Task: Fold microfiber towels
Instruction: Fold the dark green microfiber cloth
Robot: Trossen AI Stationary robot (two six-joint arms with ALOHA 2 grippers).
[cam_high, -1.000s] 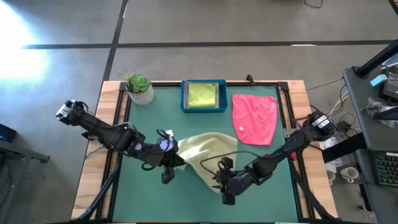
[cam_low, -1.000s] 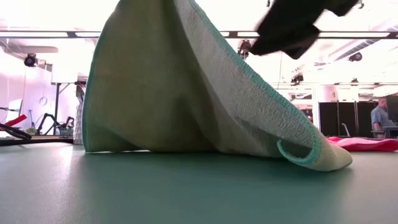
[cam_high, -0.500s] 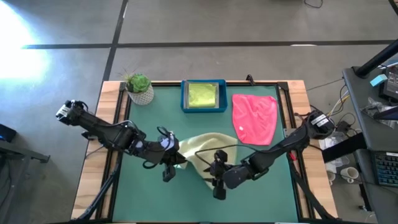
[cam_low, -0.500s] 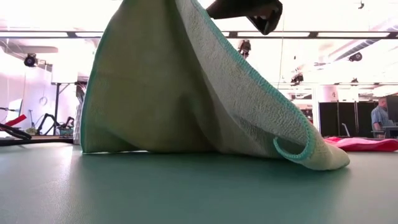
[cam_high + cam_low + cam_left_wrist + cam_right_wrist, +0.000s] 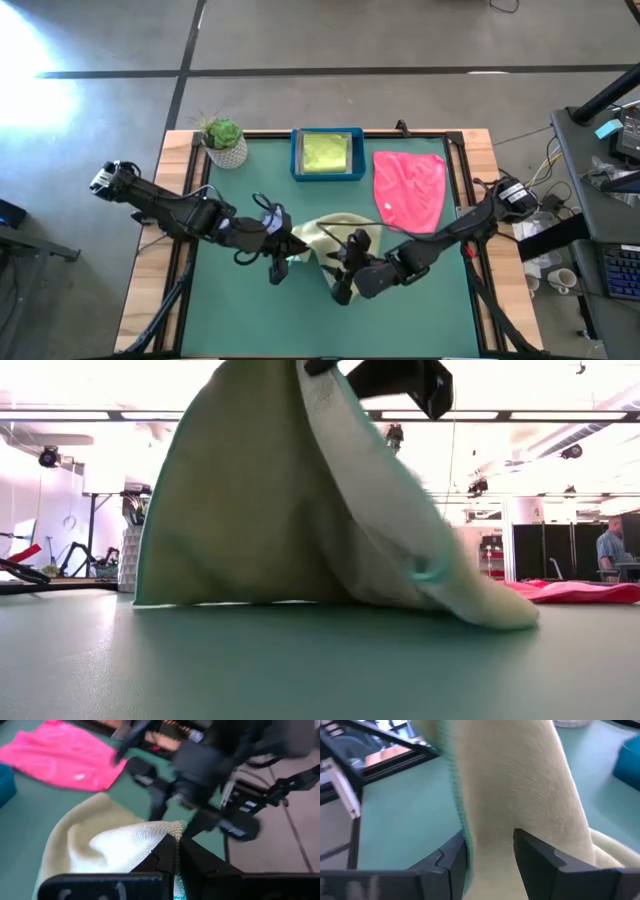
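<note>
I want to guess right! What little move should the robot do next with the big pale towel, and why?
Probably close the right gripper: its jaws stand open around the pale sage green towel, which the left gripper already pinches by an edge, lifted off the table.

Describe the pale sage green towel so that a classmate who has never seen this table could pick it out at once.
Start at the green table and look to its middle, where the two dark arms meet. The pale sage green microfiber towel hangs tent-like, pinched by the shut left gripper, with the right gripper's open fingers around its fold. Unlike the flat hot pink towel and the lime green towel in the blue tray, it is lifted.
</note>
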